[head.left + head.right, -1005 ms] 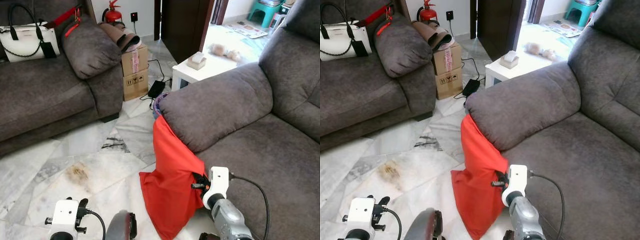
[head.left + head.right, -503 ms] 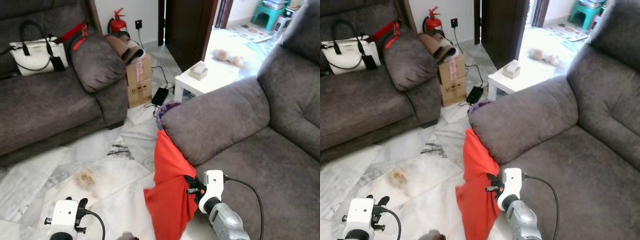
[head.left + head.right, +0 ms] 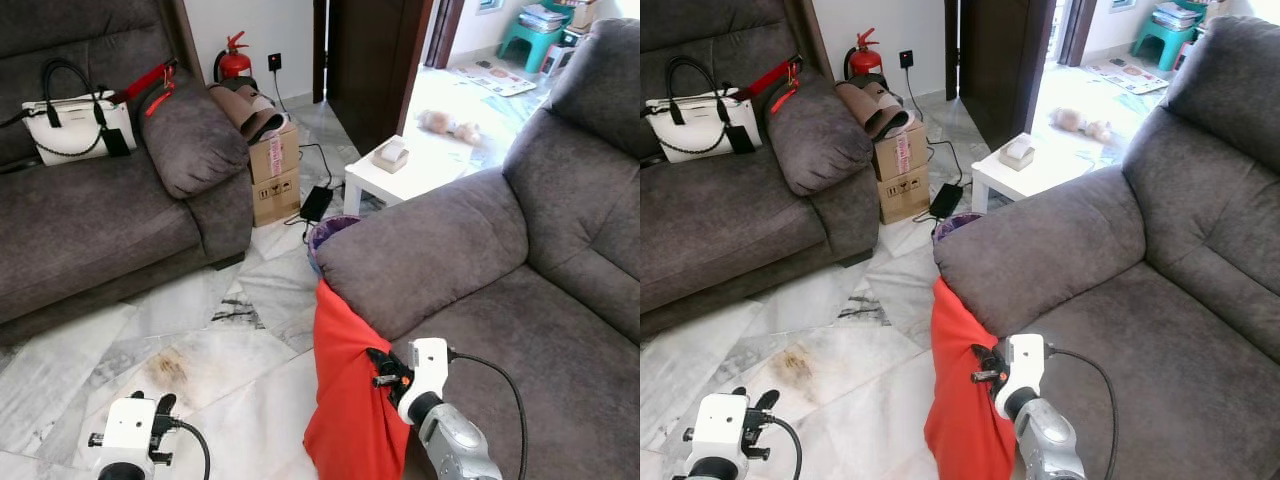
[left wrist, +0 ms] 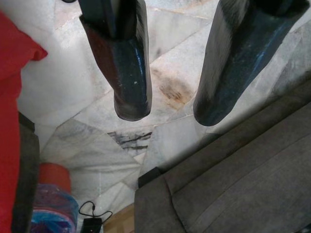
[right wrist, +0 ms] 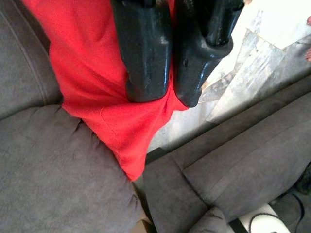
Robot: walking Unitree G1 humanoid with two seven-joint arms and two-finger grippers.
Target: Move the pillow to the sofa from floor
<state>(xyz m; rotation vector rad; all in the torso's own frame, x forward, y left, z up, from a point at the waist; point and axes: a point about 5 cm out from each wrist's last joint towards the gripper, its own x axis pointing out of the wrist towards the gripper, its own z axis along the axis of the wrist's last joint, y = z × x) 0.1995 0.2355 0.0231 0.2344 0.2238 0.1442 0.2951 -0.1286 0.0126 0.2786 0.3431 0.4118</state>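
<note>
The right gripper [image 5: 164, 94] is pinching the red pillow [image 3: 350, 400] between its two black fingers [image 5: 143, 58], which are closed almost together on the fabric. The pillow is hanging upright against the grey sofa's armrest [image 3: 425, 245], at its front end, above the marble floor [image 3: 200, 340]. The left gripper [image 4: 167, 109] is hovering over the stained floor tiles with its fingers spread apart and gripping nothing. Across the room, a white handbag [image 3: 75, 120] is sitting on a second grey sofa [image 3: 90, 220], beside a cardboard box [image 3: 275, 170].
</note>
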